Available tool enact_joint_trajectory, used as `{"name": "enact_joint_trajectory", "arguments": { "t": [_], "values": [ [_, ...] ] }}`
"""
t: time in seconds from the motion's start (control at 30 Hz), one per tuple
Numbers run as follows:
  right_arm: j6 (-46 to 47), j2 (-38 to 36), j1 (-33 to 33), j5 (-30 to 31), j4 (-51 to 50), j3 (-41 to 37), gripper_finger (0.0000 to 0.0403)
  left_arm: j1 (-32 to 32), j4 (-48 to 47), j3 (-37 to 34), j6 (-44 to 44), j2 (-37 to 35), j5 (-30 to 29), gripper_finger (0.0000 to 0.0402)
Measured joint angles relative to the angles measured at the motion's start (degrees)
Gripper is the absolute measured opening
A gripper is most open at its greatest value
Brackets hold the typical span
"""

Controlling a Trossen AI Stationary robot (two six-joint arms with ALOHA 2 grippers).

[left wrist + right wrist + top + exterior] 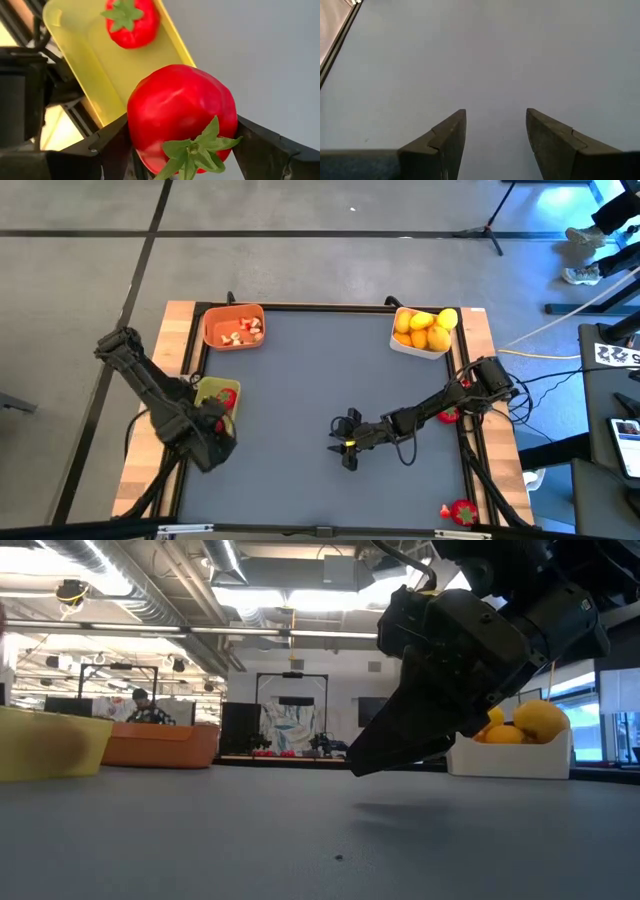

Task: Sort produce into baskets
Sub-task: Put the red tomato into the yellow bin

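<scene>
The left claw (182, 150) is clamped on a red tomato (182, 117) at the yellow basket (95, 65) by the counter's left edge. Released off the rim, it could roll away. The right claw (495, 135) hangs apart, empty, mid-counter.

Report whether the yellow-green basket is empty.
Not empty: the yellow-green basket holds one red tomato; the left gripper grips a second tomato beside it.

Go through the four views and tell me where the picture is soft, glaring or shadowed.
Low view: the right hand looms dark against bright ceiling lights and throws a faint shadow on the table; the yellow basket at the edge is blurred. Left wrist view: the held red fruit shows soft highlights. Right wrist view: evenly lit bare surface. High view: bluish glare in the far right corner.
</scene>
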Motion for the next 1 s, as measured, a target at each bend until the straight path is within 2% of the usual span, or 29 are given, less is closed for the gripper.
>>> {"name": "enact_joint_trajectory", "arguments": {
  "t": [0.27, 0.43, 0.63, 0.87, 1.0],
  "values": [
    [-0.96, 0.0, 0.0, 0.87, -0.04, 0.0, 0.0207, 8.58, 1.09, -6.9, 6.89, -0.03, 0.46, 0.0287],
    [-0.97, 0.0, 0.07, 0.76, -0.12, 0.0, 0.0207, 11.57, 9.61, -12.14, 10.56, -0.03, 2.97, 0.0287],
    [-0.94, 0.0, 0.04, 0.64, -0.01, 0.0, 0.0207, 12.65, 13.54, -17.96, 13.12, -0.01, 5.56, 0.0287],
    [-0.9, 0.0, 0.04, 0.59, -0.07, 0.0, 0.0207, 12.93, 19.51, -20.75, 16.37, -0.01, 5.58, 0.0288],
    [-0.87, 0.0, 0.04, 0.57, -0.07, 0.0, 0.0207, 13.24, 18.56, -21.01, 16.31, 0.01, 5.46, 0.0298]
  ]
}}
